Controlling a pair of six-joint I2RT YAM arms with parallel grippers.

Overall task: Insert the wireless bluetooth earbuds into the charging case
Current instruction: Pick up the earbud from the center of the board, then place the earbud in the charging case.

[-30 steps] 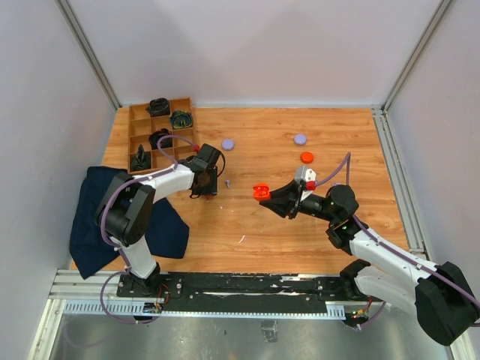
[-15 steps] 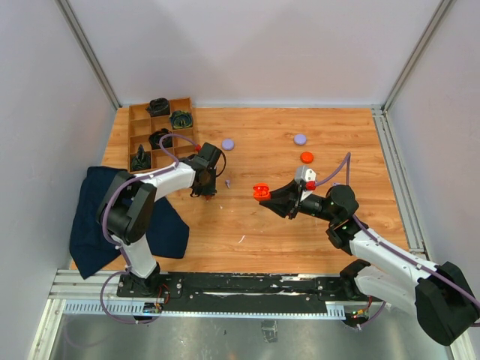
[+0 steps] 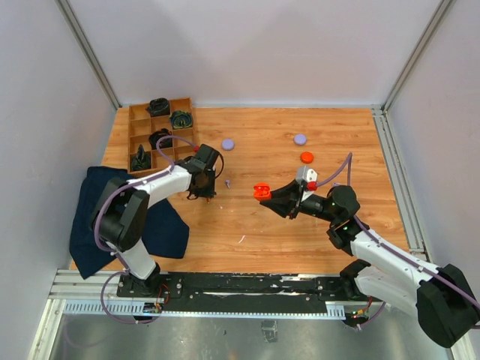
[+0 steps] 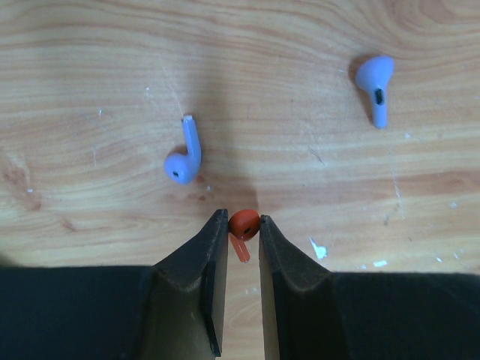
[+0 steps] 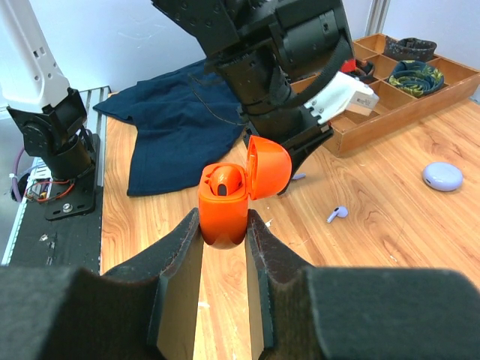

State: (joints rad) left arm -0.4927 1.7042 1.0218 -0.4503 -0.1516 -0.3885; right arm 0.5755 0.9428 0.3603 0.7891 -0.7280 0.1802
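On the wooden tabletop (image 4: 300, 45), left jaws pinched an orange-red earbud (image 4: 244, 223); right jaws held the open charging case (image 5: 223, 210). Lifting and aligning it seemed next.

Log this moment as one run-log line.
left gripper shut on orange-red stemmed plastic earbud | right gripper shut on open orange plastic charging case | two lavender earbuds loose on wooden table

Stem of orange earbud (image 4: 244, 223) partly hidden between left gripper (image 4: 241, 217) fingers; base of orange charging case (image 5: 222, 206) concealed between right gripper (image 5: 223, 216) fingers; right arm (image 3: 390, 259) cropped at overhead edge
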